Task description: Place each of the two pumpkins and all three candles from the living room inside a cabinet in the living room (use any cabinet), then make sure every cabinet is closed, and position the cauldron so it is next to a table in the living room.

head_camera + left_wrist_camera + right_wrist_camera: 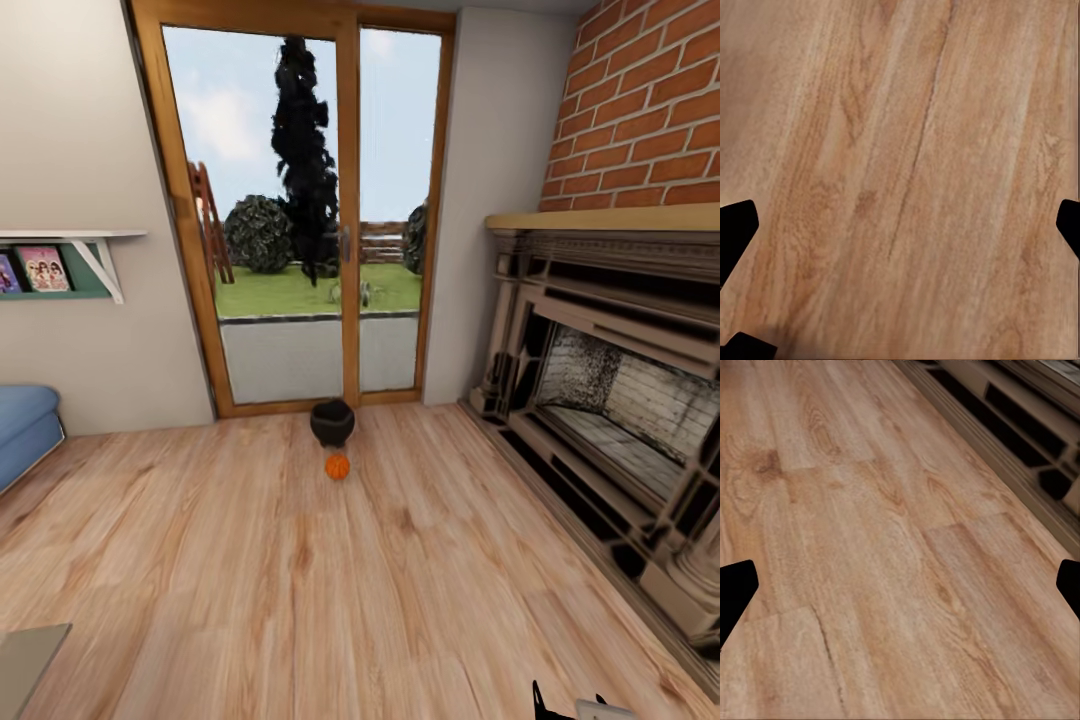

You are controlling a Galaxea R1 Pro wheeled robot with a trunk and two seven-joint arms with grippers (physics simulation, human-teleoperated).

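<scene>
The pumpkin (338, 466) sits on the floor (300, 580) just before the cauldron (332, 423). The door (300, 210) is behind, the fireplace (610, 400) right.

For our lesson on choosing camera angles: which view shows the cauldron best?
The head view: the cauldron stands whole on the wooden floor before the glass door, a pumpkin just in front of it. Both wrist views show floorboards, the right one also the fireplace base.

Open wood floor (300, 560) ahead — fireplace (610, 400) flanks right, sofa (22, 425) left.
</scene>
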